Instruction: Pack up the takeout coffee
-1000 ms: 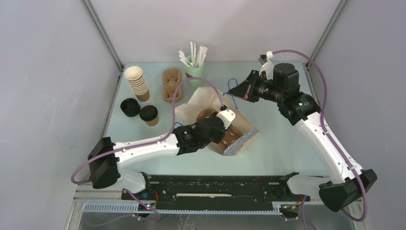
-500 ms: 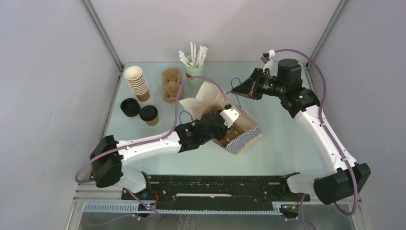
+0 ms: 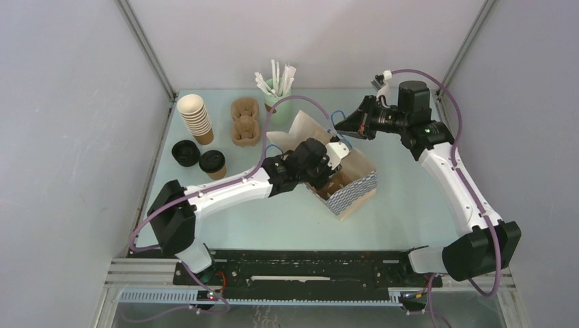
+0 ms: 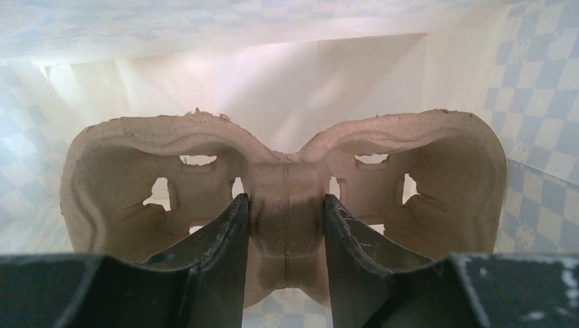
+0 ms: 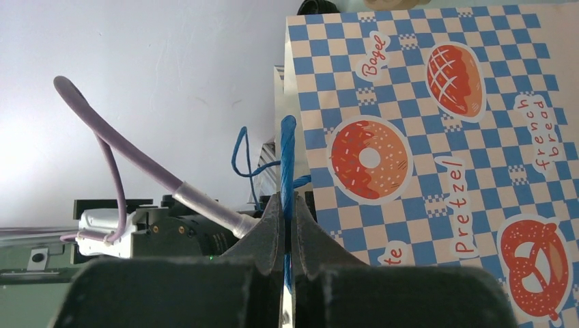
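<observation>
A pale green desk (image 3: pixel 410 212) carries a blue-and-white checked paper bag (image 3: pixel 352 194), tipped open at centre. Inside it, the left hand (image 4: pixel 286 208) is clamped on the middle ridge of an empty beige moulded-pulp cup carrier (image 4: pixel 423 164). The right hand (image 5: pixel 287 208) is pinched tight on the bag's blue twisted cord handle (image 5: pixel 287 147). The brown paper coffee cup with a black lid (image 3: pixel 213 164) stands on the desk well to the left, not yet packed; the task looks at an early stage
</observation>
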### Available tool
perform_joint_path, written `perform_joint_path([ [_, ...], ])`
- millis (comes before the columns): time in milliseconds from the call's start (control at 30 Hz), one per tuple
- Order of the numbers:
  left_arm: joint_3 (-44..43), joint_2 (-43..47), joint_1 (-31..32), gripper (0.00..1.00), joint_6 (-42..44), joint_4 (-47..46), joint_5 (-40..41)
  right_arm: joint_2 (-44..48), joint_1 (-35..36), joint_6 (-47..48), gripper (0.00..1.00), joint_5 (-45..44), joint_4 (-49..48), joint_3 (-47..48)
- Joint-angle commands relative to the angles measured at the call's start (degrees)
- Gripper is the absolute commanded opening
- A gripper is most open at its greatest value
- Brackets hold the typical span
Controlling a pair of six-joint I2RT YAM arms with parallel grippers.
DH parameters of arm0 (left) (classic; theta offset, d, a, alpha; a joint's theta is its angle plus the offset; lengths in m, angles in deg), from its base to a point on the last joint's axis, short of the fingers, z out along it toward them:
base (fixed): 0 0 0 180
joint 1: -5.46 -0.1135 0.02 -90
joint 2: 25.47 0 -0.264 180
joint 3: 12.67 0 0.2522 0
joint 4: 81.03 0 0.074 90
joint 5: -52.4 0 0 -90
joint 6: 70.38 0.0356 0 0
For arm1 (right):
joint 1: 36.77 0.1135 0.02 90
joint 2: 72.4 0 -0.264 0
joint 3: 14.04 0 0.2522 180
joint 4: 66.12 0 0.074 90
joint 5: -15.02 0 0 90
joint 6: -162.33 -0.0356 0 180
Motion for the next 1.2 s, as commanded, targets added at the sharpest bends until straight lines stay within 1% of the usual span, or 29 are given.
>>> perform_joint_path([
  [0,-4.16,-0.26,-0.69,0.34,0.86,3.67,-4.75,-0.26,-0.71,2.33,0.0,4.09,-1.0,0.29],
  [100,-5.11,0.25,-0.66,0.34,-1.13,4.4,-3.88,-0.71,-0.79,2.98,0.0,4.28,-0.02,1.91],
  [167,-6.39,0.38,-0.65,0.33,-3.28,4.76,-1.5,-0.81,-0.31,3.88,0.0,3.45,1.24,3.59],
  [300,-9.19,-0.78,-0.61,0.33,-4.93,6.42,-1.78,-0.49,1.16,3.2,0.0,3.26,0.07,5.76],
  [400,-7.64,-0.53,-0.61,0.33,-6.11,4.83,-1.21,0.1,1.83,1.18,0.0,2.96,-2.24,5.68],
  [500,-6.5,-0.79,-0.61,0.33,-6.01,3.91,-0.7,0.36,1.89,0.63,0.0,2.6,-2.56,4.69],
  [633,-6.41,-1.33,-0.53,0.32,-8.99,3.69,5.69,1.29,1.71,0.53,0.0,1.36,-2.26,3.22],
  [700,-6.02,-1.28,-0.37,0.31,-10.33,2.25,6.7,1.82,1.84,0.37,0.0,0.6,-2.18,2.96],
  [767,-6.24,-1.44,0.66,0.31,-11.35,1.49,10.48,2.44,1.9,-0.15,0.0,-0.59,-2.12,2.76],
  [867,-7.19,-2.43,2.09,0.32,-13.64,1.7,13.64,2.93,1.72,-1.47,0.0,-3.76,-1.47,2.56],
  [1000,-9.13,-4.43,3.68,0.34,-20.55,4.24,17.71,3.76,1.85,-3.69,0.0,-6.86,-0.98,1.89],
  [1167,-10.01,-5.43,4.31,0.33,-23.95,7.28,22.39,4.88,2.36,-3.92,0.0,-8.51,-0.77,1.26],
])
